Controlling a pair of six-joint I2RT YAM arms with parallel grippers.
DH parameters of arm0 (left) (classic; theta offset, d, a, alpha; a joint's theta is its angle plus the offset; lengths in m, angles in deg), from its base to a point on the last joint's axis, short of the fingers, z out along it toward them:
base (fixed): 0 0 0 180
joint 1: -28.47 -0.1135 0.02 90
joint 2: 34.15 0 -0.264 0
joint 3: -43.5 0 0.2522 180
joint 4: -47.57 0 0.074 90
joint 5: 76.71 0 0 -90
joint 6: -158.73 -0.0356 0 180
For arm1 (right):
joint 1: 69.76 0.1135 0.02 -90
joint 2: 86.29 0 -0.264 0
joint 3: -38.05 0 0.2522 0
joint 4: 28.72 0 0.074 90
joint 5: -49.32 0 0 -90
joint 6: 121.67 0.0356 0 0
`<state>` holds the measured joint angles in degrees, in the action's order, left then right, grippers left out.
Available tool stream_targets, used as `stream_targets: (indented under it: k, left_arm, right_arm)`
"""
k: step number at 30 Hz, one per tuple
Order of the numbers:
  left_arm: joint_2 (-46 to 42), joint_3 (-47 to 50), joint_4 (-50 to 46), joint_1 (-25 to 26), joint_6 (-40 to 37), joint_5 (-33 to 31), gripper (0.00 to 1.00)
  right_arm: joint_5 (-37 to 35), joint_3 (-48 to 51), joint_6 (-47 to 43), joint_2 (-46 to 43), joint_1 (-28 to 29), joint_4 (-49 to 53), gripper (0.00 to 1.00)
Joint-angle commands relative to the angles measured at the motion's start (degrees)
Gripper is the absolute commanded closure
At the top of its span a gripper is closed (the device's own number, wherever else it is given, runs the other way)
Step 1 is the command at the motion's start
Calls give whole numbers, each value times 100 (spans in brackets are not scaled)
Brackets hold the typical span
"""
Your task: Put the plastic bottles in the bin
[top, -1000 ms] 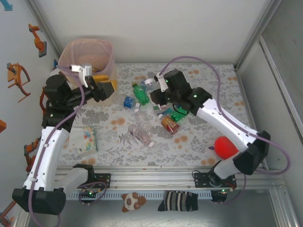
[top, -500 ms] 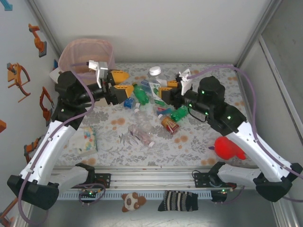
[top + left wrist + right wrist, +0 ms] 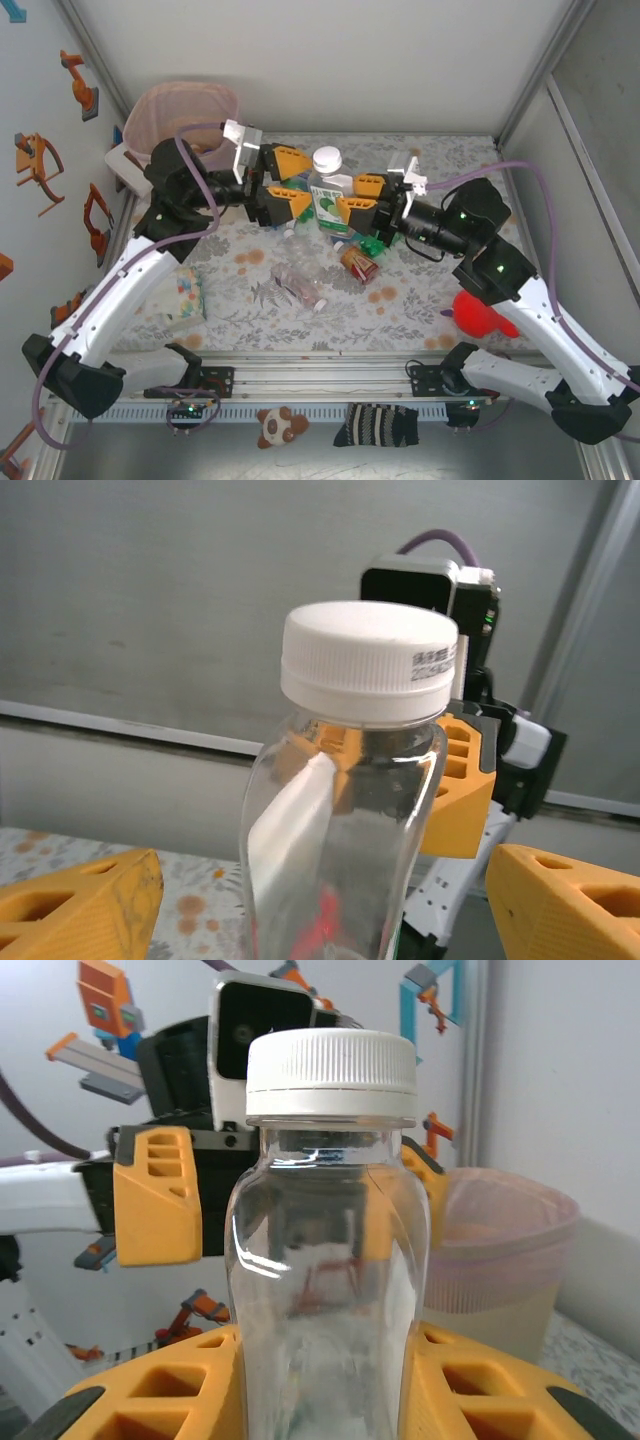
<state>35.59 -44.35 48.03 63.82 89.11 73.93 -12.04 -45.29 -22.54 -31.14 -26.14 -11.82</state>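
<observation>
Two end effectors meet face to face over the middle of the table (image 3: 440,300), with one clear bottle (image 3: 326,195) between them. The right end effector (image 3: 348,196) is closed on this bottle's lower body; in its wrist view the orange fingers (image 3: 170,1400) press against both sides of the bottle (image 3: 325,1290), which stands upright with its white cap on top. The left end effector (image 3: 305,182) is open. From its wrist camera the two orange fingers (image 3: 80,905) stand wide apart, one on either side of the bottle (image 3: 350,810), with a visible gap on each side. A white and green label wraps the bottle's middle in the overhead view. The bottle seems to hang above the table rather than stand on it, though the overhead angle makes that hard to judge.

Several other bottles (image 3: 298,282) lie loose on the flowered table just below and beside the end effectors, among them a crushed clear one, a copper one with a red label and a green one. The bin (image 3: 190,108) stands at the far left corner, behind the left arm and well apart from the held bottle; it also shows pale pink in the right wrist view (image 3: 500,1250). A red plush toy (image 3: 480,312) sits near the right arm, and a white box with coloured dots (image 3: 185,295) lies beside the left arm.
</observation>
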Motion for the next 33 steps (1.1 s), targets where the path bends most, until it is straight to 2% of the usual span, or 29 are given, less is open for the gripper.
stream_targets:
  k: [1, 11, 28, 29, 33]
  left_arm:
    - [20, -252, 343, 245, -27, 490, 17]
    - [17, -314, 424, 495, -129, 598, 42]
    - [4, -394, 366, 516, -249, 633, 65]
    - [-12, -409, 334, 516, -274, 625, 66]
    - [-20, -468, 107, 491, -463, 582, 67]
  right_arm:
    - [494, -56, -54, -53, 33, -442, 72]
    - [770, -121, 240, -128, 33, -692, 74]
    - [681, -154, 250, -175, 59, -554, 74]
    - [648, -154, 256, -189, 55, -527, 73]
    - [458, -196, 239, -253, 59, -320, 47]
